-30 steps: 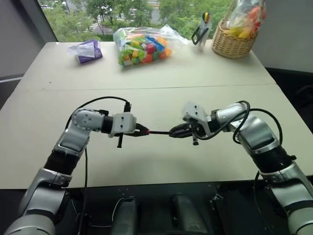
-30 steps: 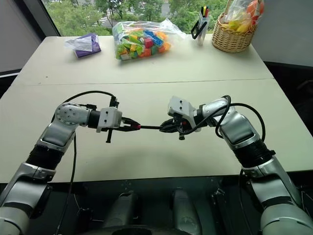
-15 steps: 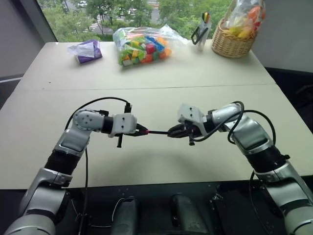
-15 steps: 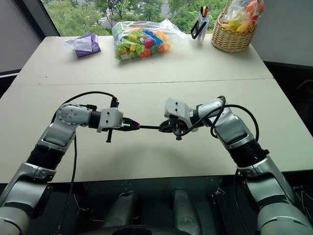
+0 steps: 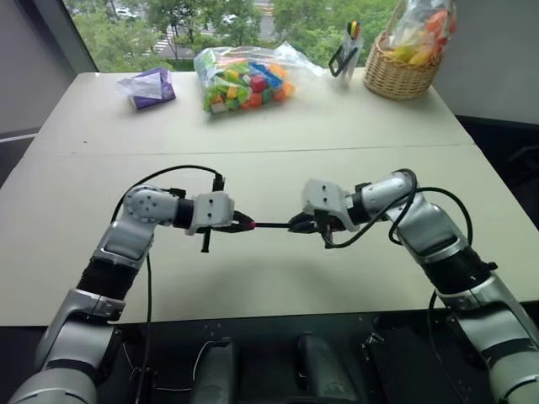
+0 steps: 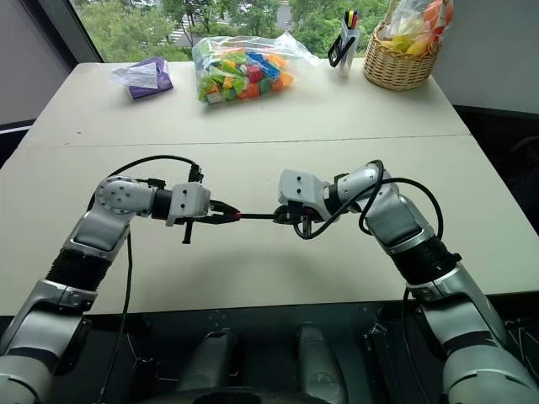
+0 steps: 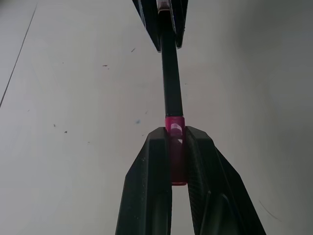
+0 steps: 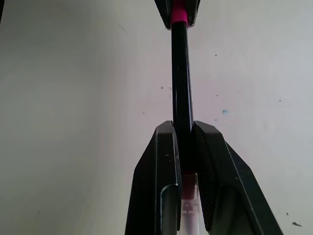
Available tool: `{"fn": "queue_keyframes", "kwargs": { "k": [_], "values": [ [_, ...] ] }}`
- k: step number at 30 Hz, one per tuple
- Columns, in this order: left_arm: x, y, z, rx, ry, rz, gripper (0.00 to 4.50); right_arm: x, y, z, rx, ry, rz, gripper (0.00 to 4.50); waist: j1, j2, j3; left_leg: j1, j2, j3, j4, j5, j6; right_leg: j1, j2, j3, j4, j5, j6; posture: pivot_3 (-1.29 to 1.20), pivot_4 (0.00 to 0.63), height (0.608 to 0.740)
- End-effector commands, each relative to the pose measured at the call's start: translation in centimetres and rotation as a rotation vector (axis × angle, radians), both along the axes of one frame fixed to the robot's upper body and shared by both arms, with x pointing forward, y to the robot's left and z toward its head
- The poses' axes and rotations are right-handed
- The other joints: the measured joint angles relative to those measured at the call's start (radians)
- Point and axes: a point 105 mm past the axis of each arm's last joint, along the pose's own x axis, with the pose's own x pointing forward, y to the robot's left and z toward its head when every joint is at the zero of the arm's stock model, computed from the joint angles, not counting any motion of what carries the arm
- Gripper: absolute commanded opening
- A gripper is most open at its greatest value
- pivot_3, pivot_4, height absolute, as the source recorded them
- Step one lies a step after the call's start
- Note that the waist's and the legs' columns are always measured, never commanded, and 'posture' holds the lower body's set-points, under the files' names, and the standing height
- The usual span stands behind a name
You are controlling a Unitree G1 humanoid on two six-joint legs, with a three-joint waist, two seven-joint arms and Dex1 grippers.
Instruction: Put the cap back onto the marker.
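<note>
Left eye view: left end effector (image 5: 240, 225) and right end effector (image 5: 301, 224) face each other above counter (image 5: 253, 135), tips near. Marker (image 5: 271, 225) spans gap between them, level, off counter. Cap (image 5: 250, 225) at marker's 9 o'clock end, in left end effector.

Left wrist view: left fingers (image 7: 149, 186) clamped on cap, which sits on marker's end; marker runs straight out toward right end effector.

Right wrist view: right fingers (image 8: 161, 171) clamped on marker's black shaft; red cap at far end.
</note>
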Motion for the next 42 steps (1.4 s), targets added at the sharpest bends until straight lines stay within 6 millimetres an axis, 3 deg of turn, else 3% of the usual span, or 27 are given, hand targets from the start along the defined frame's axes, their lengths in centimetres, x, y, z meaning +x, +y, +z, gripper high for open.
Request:
{"fn": "queue_keyframes", "kwargs": {
  "k": [1, 17, 26, 42],
  "values": [
    [-0.2, -1.4, 1.1, 0.011, -0.082, -0.066, 0.0, -1.2, 2.4, 2.0, 0.022, -0.084, 0.134, 0.03, 0.0, 0.0, 0.0, 0.0, 0.0, 0.0, 0.0, 0.0, 0.0, 0.0, 0.0, 0.0, 0.0, 0.0, 0.0, 0.0, 0.15, 0.74],
    [-0.7, -2.0, 1.3, -0.056, -0.066, -0.106, 0.0, -1.9, 3.2, 2.8, 0.035, -0.105, 0.153, 0.03, 0.0, 0.0, 0.0, 0.0, 0.0, 0.0, 0.0, 0.0, 0.0, 0.0, 0.0, 0.0, 0.0, 0.0, 0.0, 0.0, 0.15, 0.74],
    [-0.4, -2.0, 2.3, -0.144, 0.087, -0.045, 0.0, -1.7, 3.0, 2.4, 0.008, -0.125, 0.156, 0.03, -0.001, 0.0, 0.0, 0.0, 0.0, 0.0, 0.0, 0.0, 0.0, 0.0, 0.0, 0.0, 0.0, 0.0, 0.0, 0.0, 0.15, 0.74],
    [0.4, -2.1, 1.8, 0.041, -0.122, -0.052, 0.0, -1.3, 2.7, 1.9, -0.03, -0.14, 0.141, 0.03, 0.0, 0.0, 0.0, 0.0, 0.0, 0.0, 0.0, 0.0, 0.0, 0.0, 0.0, 0.0, 0.0, 0.0, 0.0, 0.0, 0.15, 0.74]
  ]
}}
